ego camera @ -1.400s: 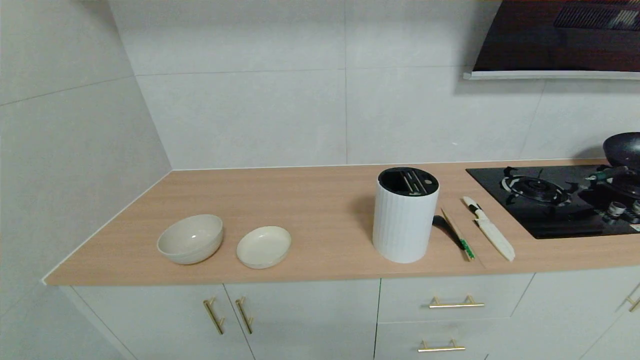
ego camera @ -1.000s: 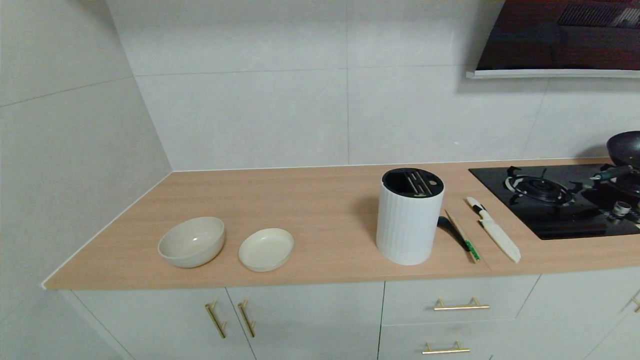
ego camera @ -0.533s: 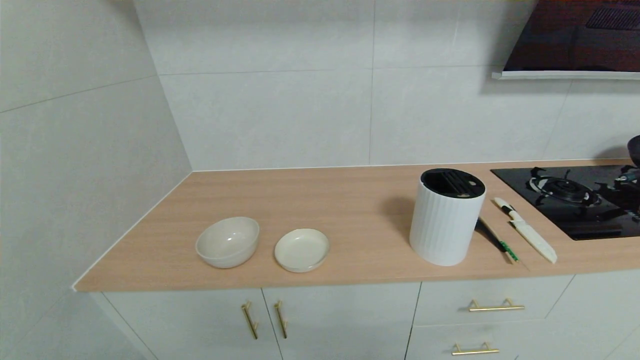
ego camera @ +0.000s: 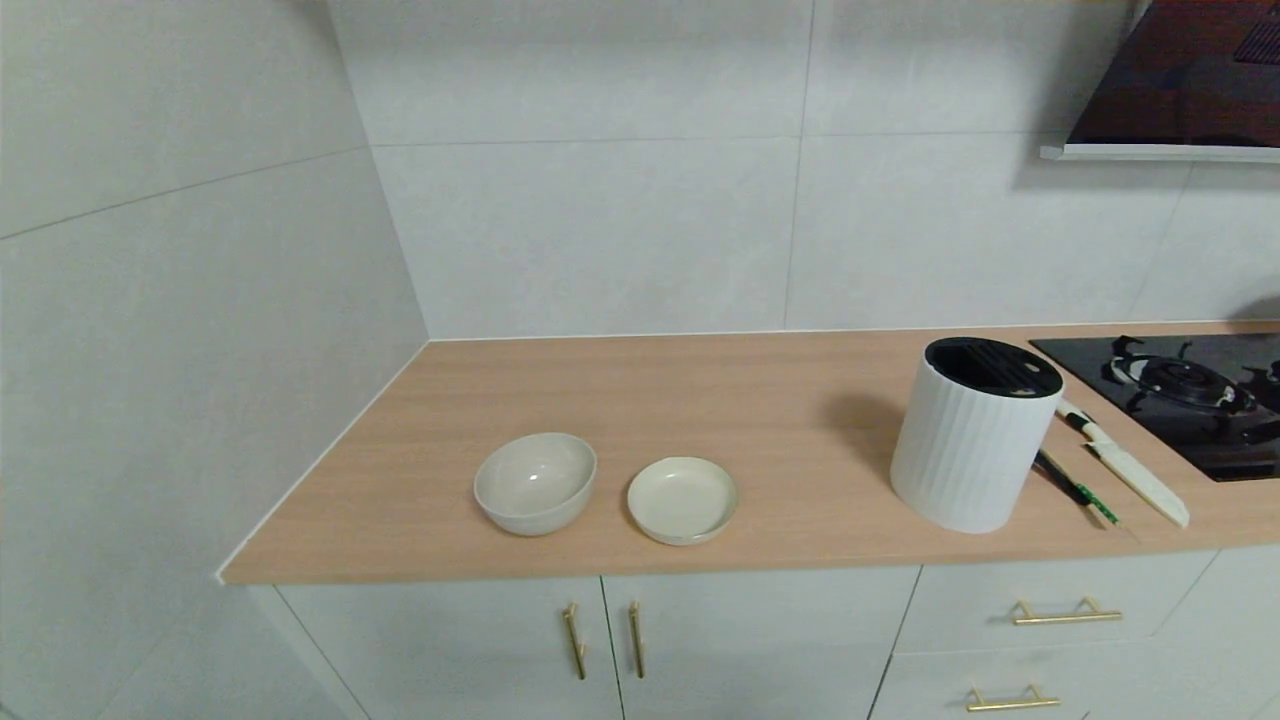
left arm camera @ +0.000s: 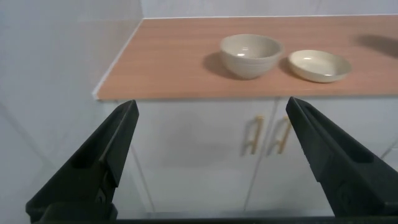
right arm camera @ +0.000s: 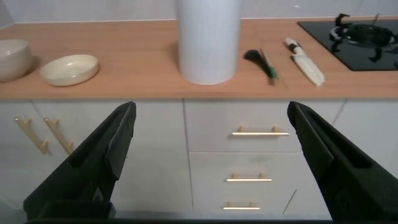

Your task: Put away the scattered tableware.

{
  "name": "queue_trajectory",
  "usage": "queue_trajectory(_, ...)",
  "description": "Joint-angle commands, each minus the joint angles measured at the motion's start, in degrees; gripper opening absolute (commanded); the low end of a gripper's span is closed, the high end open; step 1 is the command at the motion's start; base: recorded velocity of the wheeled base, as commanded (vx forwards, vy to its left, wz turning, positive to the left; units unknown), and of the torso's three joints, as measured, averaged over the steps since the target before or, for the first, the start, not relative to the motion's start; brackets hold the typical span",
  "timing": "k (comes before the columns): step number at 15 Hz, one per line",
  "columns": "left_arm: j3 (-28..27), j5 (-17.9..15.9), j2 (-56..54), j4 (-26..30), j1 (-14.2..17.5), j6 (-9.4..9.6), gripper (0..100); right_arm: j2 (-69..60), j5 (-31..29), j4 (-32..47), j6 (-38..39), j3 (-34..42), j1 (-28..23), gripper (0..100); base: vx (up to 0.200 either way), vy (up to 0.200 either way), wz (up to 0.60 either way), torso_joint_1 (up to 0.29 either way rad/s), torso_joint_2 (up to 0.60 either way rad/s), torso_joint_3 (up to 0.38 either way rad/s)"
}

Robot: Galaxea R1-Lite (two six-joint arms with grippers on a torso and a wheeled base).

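A beige bowl [ego camera: 535, 482] and a shallow cream dish [ego camera: 683, 499] sit side by side near the counter's front edge. To their right stands a white ribbed utensil holder [ego camera: 973, 435] with a black slotted top. Beyond it lie green-tipped chopsticks [ego camera: 1085, 492], a black-handled utensil and a white knife [ego camera: 1130, 468]. My left gripper [left arm camera: 211, 168] is open, low in front of the cabinet doors, facing the bowl [left arm camera: 250, 55] and dish [left arm camera: 319, 65]. My right gripper [right arm camera: 211, 165] is open before the drawers, facing the holder [right arm camera: 208, 40], chopsticks [right arm camera: 268, 64] and knife [right arm camera: 305, 62].
A black gas hob [ego camera: 1190, 400] takes up the counter's right end, with a range hood [ego camera: 1180, 90] above. Tiled walls close the back and left side. Below the wooden counter [ego camera: 640, 390] are cabinet doors and drawers with brass handles [ego camera: 1065, 612].
The head camera has turned left, so the whole picture has slid right. The bowl, dish, holder and cutlery keep their places on the counter.
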Motion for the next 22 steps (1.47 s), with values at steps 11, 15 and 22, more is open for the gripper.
queue_trajectory(11,0.01,0.0,0.0,-0.02,0.04,0.05,100,0.06,0.06,0.0,-0.07,-0.01,0.09,100,0.0,0.0,0.0,0.0,0.0,0.0)
queue_trajectory(15,0.01,0.0,0.0,0.07,0.04,0.05,100,0.06,0.06,0.0,0.02,-0.01,0.09,100,0.0,0.0,0.0,-0.024,0.05,0.026)
queue_trajectory(22,0.01,0.0,0.0,-0.02,0.04,0.05,100,0.06,-0.03,0.0,0.02,-0.01,0.09,100,0.0,0.0,0.0,-0.222,0.49,0.265)
